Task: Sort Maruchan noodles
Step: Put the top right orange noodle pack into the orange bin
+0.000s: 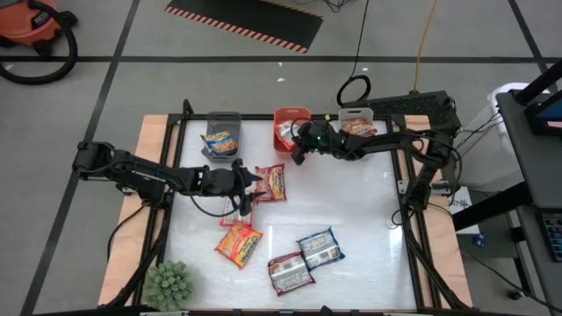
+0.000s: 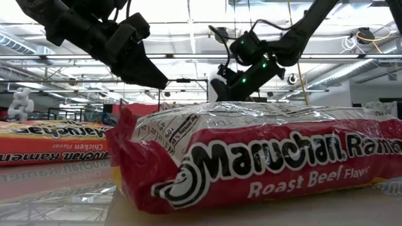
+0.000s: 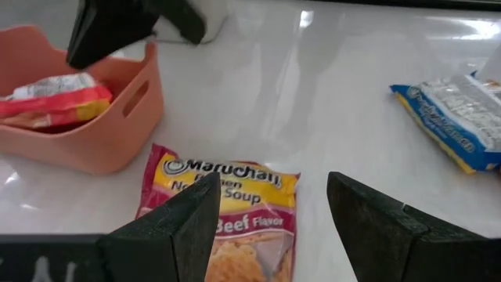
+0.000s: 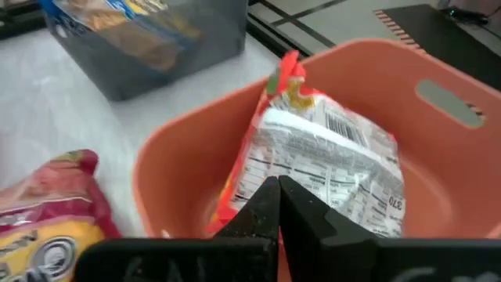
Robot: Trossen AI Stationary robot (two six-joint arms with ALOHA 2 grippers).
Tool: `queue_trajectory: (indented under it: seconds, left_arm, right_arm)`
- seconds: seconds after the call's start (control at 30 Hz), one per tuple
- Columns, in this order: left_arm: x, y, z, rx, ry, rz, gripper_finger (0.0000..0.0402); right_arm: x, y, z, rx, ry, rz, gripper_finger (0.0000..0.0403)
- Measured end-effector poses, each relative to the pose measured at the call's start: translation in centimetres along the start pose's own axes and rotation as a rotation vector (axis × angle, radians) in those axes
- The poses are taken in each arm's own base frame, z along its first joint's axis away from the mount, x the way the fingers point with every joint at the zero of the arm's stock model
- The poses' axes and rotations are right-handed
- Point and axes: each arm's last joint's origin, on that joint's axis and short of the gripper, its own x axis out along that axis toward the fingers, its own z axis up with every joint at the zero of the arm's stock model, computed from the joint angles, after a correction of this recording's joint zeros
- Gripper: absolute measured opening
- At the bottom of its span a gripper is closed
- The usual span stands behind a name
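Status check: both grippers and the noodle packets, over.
Left gripper open over beef packet. Right gripper shut, empty, above packet in orange bin. Nothing blocking.

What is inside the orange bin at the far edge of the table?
The orange bin holds one ramen packet, printed back facing up. Anything beneath it is covered.

White table [image 1: 369, 211], ramen packets [image 1: 239, 243], three bins [image 1: 223, 132]
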Motion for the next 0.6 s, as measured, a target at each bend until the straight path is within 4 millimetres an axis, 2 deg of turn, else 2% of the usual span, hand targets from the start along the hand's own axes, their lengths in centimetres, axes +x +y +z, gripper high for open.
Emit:
queue_trajectory:
  seconds: [0.17, 0.3, 0.47, 0.6]
  left_arm:
    - [0.0, 0.3, -0.3, -0.019, 0.034, 0.021, 0.0241]
    - [0.1, 0.4, -0.2, -0.029, 0.016, 0.025, 0.0241]
    - [0.1, 0.3, 0.6, -0.069, -0.044, 0.019, 0.0241]
    - [0.0, 0.1, 1.2, -0.084, -0.060, 0.010, 0.0241]
  right_arm:
    - [-1.6, 0.0, 1.3, -0.005, -0.027, 0.004, 0.0000]
    - [-1.7, 0.7, 1.9, 0.015, -0.098, 0.028, 0.0000]
    - [-0.2, 1.0, 1.9, -0.024, -0.240, -0.056, 0.0000]
    - [1.1, 0.4, 1.5, 0.002, -0.278, -0.007, 0.0000]
